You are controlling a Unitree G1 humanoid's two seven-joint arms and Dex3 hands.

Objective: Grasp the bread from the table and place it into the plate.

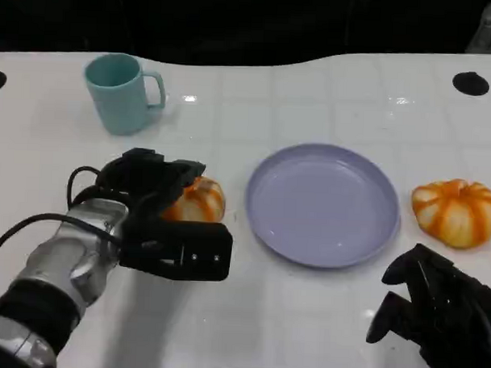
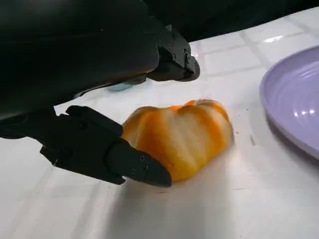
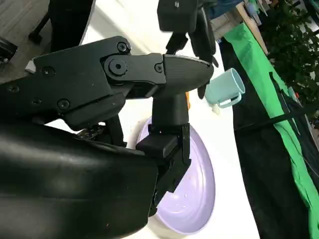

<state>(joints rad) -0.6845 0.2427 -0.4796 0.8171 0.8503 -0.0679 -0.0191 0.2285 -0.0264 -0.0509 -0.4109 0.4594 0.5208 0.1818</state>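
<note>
Two orange and white breads lie on the white table [image 1: 305,315]. One bread [image 1: 198,200] sits just left of the purple plate [image 1: 322,204], close to it but not on it. The left hand [image 1: 159,221] is around this bread. In the left wrist view, one black finger [image 2: 107,152] lies against the near side of the bread [image 2: 182,137], low by the table. Another finger [image 2: 172,62] reaches over the top of it, and it is hard to tell if that one touches. The bread is resting on the table, so the hand is cupped around it but does not grip it yet. The other bread [image 1: 456,211] lies just right of the plate, on the table too.

The right hand [image 1: 435,308] is held above the table at the near right, in front of that second bread and apart from it. Its fingers are curled in a bit and hold nothing. In the right wrist view you can see the plate [image 3: 197,194] past the black fingers [image 3: 164,74].

A blue-green cup [image 1: 121,92] stands upright at the far left of the table, well away from the plate, with its handle facing right.
</note>
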